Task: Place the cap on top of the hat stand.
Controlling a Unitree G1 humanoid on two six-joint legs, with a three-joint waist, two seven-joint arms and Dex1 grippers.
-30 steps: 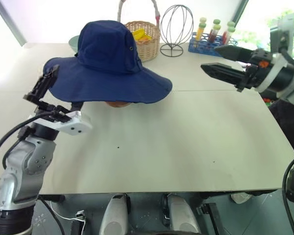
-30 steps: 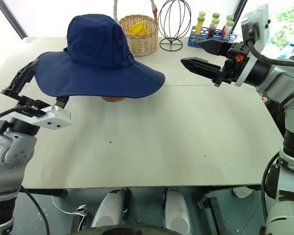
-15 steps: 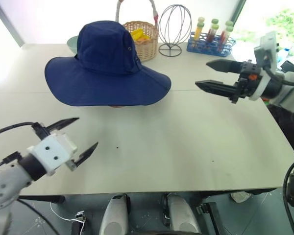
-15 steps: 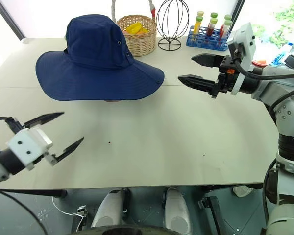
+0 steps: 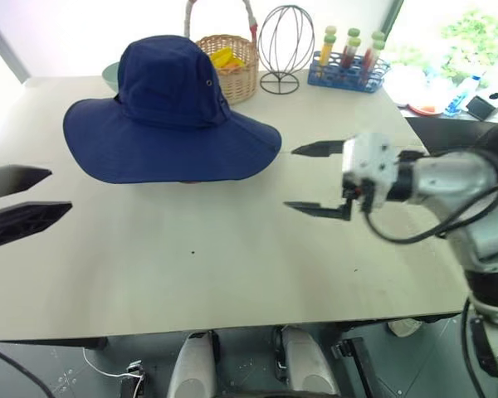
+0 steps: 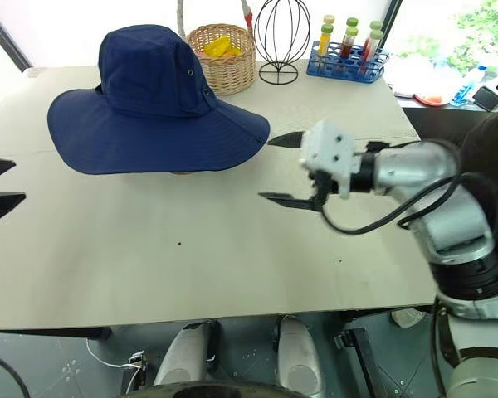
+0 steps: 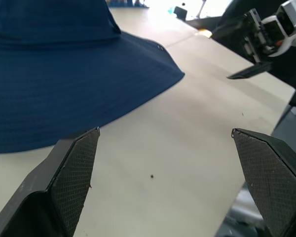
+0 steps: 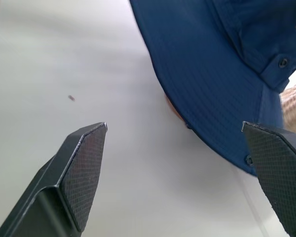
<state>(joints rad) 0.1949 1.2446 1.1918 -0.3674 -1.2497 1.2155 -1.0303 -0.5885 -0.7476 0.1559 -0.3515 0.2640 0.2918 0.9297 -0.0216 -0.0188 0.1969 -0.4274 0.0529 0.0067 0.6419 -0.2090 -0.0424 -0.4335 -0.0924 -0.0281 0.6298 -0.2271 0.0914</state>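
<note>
We see the cap [image 5: 170,116] sitting over a brown object [image 5: 201,177], its wide navy brim spread so broadly that just a sliver of that object peeks out under the near edge, and the crown stands up rounded toward the back left of the pale table [image 5: 257,265]. We see our right gripper [image 5: 314,177] out over the table just to the right of the brim, fingers spread wide with nothing between them, one finger near the brim's edge and the other lower and closer to us, neither touching the fabric. Over on the far left edge we catch our left gripper [image 5: 15,201], its two black fingers parted as well and holding nothing, hanging beside the table near the brim's left side but apart from it. From the left wrist we look across the brim toward the right gripper, with a small dark speck on the tabletop between the two fingers. From the right wrist we look under the curve of the brim, eyelets showing along its edge, and a touch of the brown object under it. Behind the cap we see a wicker basket [image 5: 229,66] with something yellow in it, a wire globe-shaped stand [image 5: 285,51] just beside it, and a blue rack of tubes [image 5: 349,68] farther right.
</note>
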